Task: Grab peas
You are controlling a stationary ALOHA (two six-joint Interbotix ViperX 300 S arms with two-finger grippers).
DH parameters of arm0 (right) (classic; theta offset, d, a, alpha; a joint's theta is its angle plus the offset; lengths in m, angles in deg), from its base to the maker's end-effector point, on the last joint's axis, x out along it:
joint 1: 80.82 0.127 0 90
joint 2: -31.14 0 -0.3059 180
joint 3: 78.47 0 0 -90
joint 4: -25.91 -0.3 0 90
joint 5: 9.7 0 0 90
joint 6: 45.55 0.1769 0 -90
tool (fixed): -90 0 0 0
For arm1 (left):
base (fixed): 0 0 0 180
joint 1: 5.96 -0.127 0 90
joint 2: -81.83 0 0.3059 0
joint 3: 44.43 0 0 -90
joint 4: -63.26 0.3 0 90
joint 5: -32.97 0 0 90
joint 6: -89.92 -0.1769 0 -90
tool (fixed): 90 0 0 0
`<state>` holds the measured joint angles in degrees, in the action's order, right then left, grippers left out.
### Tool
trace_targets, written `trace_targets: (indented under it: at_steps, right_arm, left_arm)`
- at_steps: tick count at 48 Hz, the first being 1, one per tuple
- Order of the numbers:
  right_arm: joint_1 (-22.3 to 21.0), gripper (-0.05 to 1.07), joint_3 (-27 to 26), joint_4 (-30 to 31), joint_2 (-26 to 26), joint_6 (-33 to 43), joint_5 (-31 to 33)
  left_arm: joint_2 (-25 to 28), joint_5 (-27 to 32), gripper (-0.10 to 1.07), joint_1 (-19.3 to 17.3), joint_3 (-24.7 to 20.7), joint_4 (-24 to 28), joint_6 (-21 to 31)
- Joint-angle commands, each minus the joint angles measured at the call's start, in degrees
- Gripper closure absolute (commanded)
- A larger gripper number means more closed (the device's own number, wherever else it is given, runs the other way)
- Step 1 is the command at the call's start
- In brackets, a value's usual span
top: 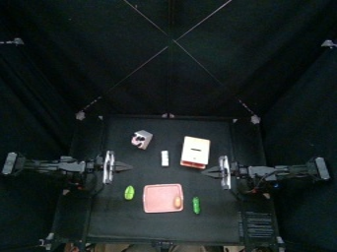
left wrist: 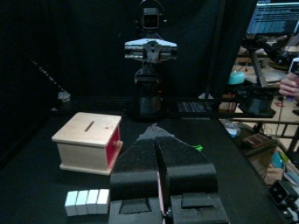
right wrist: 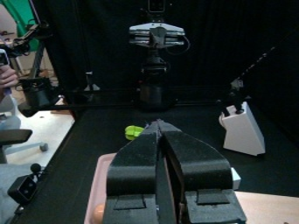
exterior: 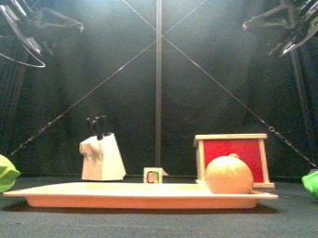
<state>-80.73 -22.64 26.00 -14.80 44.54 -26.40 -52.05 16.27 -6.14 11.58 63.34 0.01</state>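
The peas [top: 198, 204] are a small, narrow, dark-green pod lying on the table just right of the pink board [top: 161, 197], near the front. In the front view the peas [exterior: 311, 183] show at the far right edge. A small green speck [left wrist: 198, 147] beside the left jaws may be the peas. My left gripper [top: 116, 167] is at the table's left edge, raised, with its jaws shut and empty [left wrist: 156, 133]. My right gripper [top: 222, 173] is at the right edge, behind the peas, shut and empty [right wrist: 162, 124].
A plumper light-green oval item [top: 129, 193] lies left of the board and also shows in the right wrist view [right wrist: 136, 132]. A tan round item [exterior: 229, 175] sits on the board. Behind are a white knife block [top: 141, 139], a wooden box [top: 198, 151] and a small white piece [top: 165, 157].
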Motion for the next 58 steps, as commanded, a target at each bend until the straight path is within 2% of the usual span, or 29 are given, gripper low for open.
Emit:
trace_targets:
  at_steps: [1, 10, 27, 35, 40, 47, 58]
  right_arm:
    - [-0.6, 0.97, -0.6, -0.4, -1.1, 0.4, -0.4]
    - [-2.2, 0.98, -1.8, -1.6, -2.3, 2.4, -0.8]
    - [-3.4, 0.98, -7.4, -14.2, -7.0, 14.4, 1.5]
    - [-6.5, 0.98, -7.8, -20.2, -8.7, 18.3, 3.7]
    - [-10.1, 0.98, -7.8, -24.9, -9.9, 20.5, 8.6]
    - [-14.1, 0.98, -9.2, -28.2, -11.4, 21.6, 17.9]
    - [-15.3, 0.93, -16.3, -29.9, -17.4, 21.8, 37.1]
  left_arm:
    - [2.0, -1.1, 0.97, 0.0, 0.4, -0.1, -0.2]
    - [4.9, -1.1, 0.99, -0.1, -0.4, 0.0, -0.3]
    - [7.0, -1.3, 0.99, -0.1, -2.4, 0.3, -0.3]
    - [6.9, -2.5, 0.99, -0.8, -2.6, 0.4, -0.4]
    - [6.9, -3.8, 0.99, -2.1, -2.5, 0.3, -0.4]
    - [6.9, -4.2, 0.99, -4.3, -2.0, 0.3, -0.4]
    - [6.9, -4.2, 0.99, -7.4, -0.4, 0.1, -0.1]
